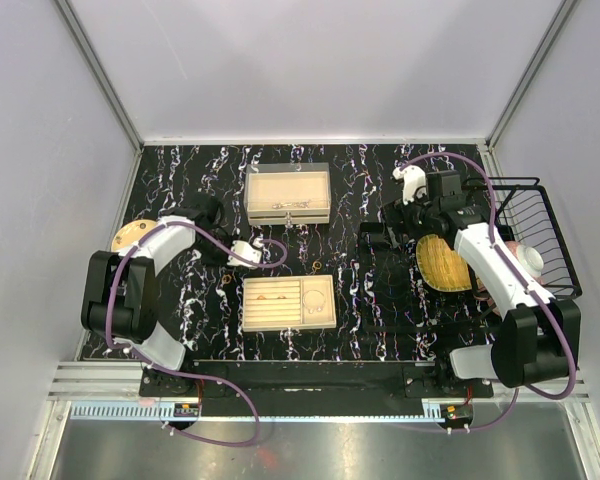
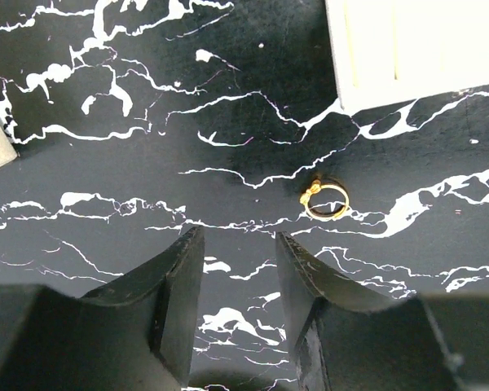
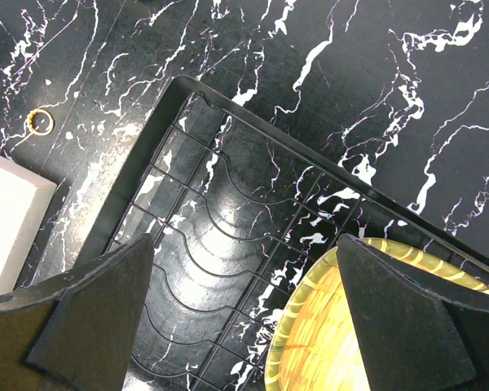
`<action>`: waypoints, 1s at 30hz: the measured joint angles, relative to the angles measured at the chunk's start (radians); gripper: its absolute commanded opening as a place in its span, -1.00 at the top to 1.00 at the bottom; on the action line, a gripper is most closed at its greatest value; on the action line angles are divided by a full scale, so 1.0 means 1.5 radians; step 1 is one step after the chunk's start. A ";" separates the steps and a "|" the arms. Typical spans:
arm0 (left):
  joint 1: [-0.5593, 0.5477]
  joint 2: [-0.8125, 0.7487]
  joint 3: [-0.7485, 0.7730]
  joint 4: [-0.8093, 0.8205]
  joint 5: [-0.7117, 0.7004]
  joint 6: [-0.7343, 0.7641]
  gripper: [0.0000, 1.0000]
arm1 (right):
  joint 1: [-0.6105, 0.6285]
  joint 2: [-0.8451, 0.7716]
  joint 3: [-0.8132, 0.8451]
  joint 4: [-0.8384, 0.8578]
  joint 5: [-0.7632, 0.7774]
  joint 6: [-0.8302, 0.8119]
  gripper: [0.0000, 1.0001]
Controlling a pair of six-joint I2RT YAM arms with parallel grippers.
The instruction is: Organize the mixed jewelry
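A small gold ring (image 2: 326, 199) lies on the black marbled table just ahead and to the right of my left gripper (image 2: 236, 238), which is open and empty, low over the table. Another gold ring (image 3: 40, 121) lies on the table at the upper left of the right wrist view. My right gripper (image 3: 244, 244) is wide open and empty above a black wire rack (image 3: 220, 220). In the top view the far beige tray (image 1: 320, 180) holds several thin gold pieces (image 1: 295, 205), and the near beige tray (image 1: 250, 320) holds a few pieces (image 1: 275, 297). The left gripper (image 1: 252, 250) sits between the trays.
A yellow plate (image 3: 375, 326) rests on the rack under my right gripper (image 1: 390, 235). A black wire basket (image 1: 530, 230) stands at the right edge. A round tan disc (image 1: 130, 235) lies at the far left. A beige tray corner (image 2: 416, 49) is near the ring.
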 measured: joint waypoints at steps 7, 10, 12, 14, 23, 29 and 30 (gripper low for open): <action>-0.005 0.000 -0.010 -0.005 0.001 0.014 0.13 | 0.000 0.006 0.000 0.000 -0.006 0.000 -0.99; -0.014 -0.001 -0.020 -0.007 0.001 0.015 0.13 | 0.000 0.006 0.000 0.000 -0.005 0.000 -0.99; -0.022 -0.001 -0.026 -0.008 0.001 0.015 0.13 | 0.001 0.006 0.000 0.000 -0.005 0.000 -0.99; -0.031 -0.001 -0.029 -0.010 0.001 0.015 0.13 | 0.001 0.006 0.000 0.000 -0.005 0.000 -0.99; -0.042 -0.001 -0.029 -0.010 0.000 0.017 0.14 | 0.001 0.006 0.000 0.000 -0.005 -0.001 -0.99; -0.042 -0.001 -0.029 -0.010 -0.004 0.025 0.16 | 0.001 0.006 0.000 0.000 -0.005 -0.001 -0.99; -0.042 -0.001 -0.030 -0.009 -0.005 0.027 0.17 | 0.001 0.006 0.000 0.000 -0.005 -0.001 -0.99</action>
